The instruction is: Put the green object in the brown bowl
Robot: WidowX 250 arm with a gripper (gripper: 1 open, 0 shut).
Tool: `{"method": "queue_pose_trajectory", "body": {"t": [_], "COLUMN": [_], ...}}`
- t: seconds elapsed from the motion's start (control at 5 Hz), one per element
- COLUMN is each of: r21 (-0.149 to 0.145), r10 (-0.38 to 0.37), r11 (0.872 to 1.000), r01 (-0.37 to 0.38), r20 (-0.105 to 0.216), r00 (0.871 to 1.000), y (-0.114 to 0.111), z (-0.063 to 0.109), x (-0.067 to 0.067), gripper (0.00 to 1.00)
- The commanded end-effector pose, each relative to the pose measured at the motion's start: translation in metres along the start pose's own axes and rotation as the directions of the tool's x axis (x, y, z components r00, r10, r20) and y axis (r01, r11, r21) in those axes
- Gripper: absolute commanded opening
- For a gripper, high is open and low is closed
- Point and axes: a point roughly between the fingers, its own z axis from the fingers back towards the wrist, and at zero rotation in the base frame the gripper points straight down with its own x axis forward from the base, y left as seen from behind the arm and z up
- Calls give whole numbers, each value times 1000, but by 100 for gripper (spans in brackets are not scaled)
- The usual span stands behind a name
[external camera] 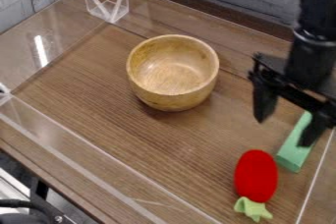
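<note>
Bowl first: the brown bowl (172,71) sat empty at left-centre on the wooden table (92,120). Right of it my pincer (293,116) hung pointing down, fingers spread apart and holding nothing, just above the green object (300,141), which lay flat near the right edge.

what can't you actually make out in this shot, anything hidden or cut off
- Green object: its upper end is hidden behind the pincer, so whether a fingertip touches it cannot be told.
- Arm above the pincer: cut off by the top edge of the camera view.
- Red strawberry toy: its leafy tip lies nearly at the bottom edge but is fully in view.
- Brown bowl: the near inner wall is hidden by its own rim.
</note>
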Motion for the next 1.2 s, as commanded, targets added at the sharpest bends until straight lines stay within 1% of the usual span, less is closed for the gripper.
{"method": "queue_pose_trajectory", "body": {"t": [0.0,0.2,0.4,0.6,1.0], "r21": [-17,-13,-9,-12,-24], "r10": [19,28,37,47,60], "r11": [1000,1000,999,999,998], "r01": [-17,-27,-37,-46,-56], "r20": [78,118,145,171,222], "r00": [997,993,989,984,973], "y": [-8,-12,-14,-14,-11], "z": [3,-3,-8,-10,-7], "x": [5,9,10,11,14], "gripper": [100,100,100,100,100]}}
